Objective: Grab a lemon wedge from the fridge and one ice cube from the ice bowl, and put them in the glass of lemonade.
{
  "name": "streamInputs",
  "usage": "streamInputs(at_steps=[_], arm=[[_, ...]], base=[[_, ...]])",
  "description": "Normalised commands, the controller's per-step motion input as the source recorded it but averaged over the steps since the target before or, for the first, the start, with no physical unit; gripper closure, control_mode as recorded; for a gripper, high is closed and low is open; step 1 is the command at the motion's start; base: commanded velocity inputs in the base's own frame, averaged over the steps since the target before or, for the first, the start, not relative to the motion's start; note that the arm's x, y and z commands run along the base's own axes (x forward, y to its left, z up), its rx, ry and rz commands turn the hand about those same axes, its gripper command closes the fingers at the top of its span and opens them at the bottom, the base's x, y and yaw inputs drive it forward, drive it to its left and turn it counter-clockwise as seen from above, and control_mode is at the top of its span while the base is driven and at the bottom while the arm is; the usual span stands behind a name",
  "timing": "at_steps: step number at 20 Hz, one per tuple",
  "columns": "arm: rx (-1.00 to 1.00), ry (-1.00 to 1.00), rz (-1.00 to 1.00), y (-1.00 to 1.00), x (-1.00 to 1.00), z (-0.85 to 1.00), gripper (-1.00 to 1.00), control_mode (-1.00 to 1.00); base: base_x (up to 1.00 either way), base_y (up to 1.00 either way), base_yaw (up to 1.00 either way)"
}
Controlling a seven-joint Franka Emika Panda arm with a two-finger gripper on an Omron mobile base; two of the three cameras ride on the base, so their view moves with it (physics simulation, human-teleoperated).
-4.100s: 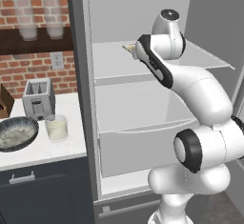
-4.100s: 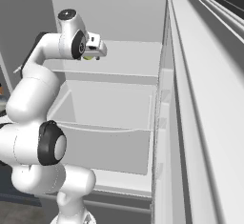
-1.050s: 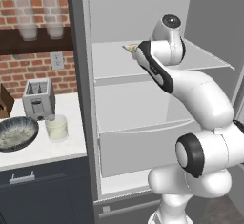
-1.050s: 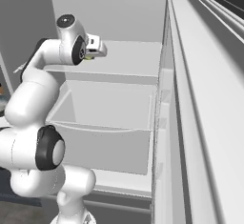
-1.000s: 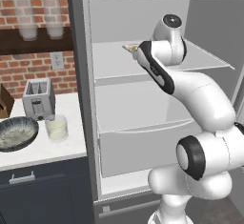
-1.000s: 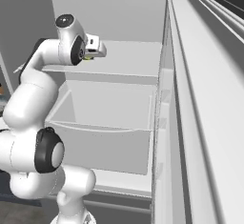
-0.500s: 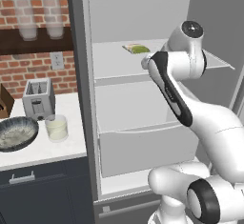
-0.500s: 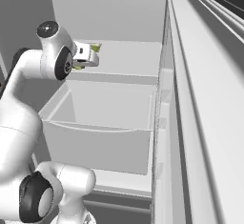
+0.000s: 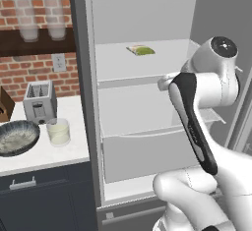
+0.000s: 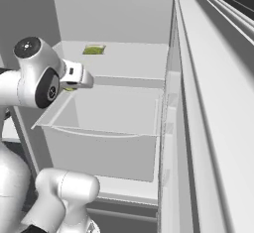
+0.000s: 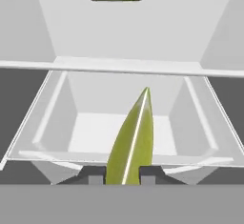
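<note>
The lemon wedge [image 11: 134, 139], a slim yellow-green sliver, stands upright between the fingertips of my gripper [image 11: 122, 177], which is shut on it. In the right base view the lemon wedge [image 10: 69, 88] peeks out just under my white hand, in front of the open fridge [image 9: 80, 102] at upper-shelf height. The hand points into the fridge, over a white drawer [image 11: 119, 137]. On the counter to the left stand the glass of lemonade [image 9: 58, 131] and the ice bowl [image 9: 17, 137], far from the gripper.
A green packet [image 9: 141, 50] lies at the back of the fridge's upper shelf [image 10: 129, 61]. A silver toaster [image 9: 39, 102] stands behind the glass. Two tall frosted glasses [image 9: 28, 26] sit on a wall shelf. The open fridge door [image 10: 213, 128] rises close on the right.
The arm has drawn back from the upper shelf and out of the fridge, carrying the lemon wedge. The green packet stays on the shelf.
</note>
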Motion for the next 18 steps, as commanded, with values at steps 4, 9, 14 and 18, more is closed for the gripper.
streamInputs(at_steps=[4,9,14,18], arm=[[0.00,0.21,0.00,0.00,-1.00,0.00,1.00,-1.00],[0.00,0.11,0.00,0.00,-0.98,-0.13,1.00,-1.00],[0.00,0.06,0.00,0.00,-0.72,-0.29,1.00,-1.00],[0.00,0.06,0.00,0.00,-0.63,-0.49,1.00,-1.00]], base=[[0.00,0.00,0.00],[0.00,0.00,0.00],[0.00,0.00,0.00],[0.00,0.00,0.00]])
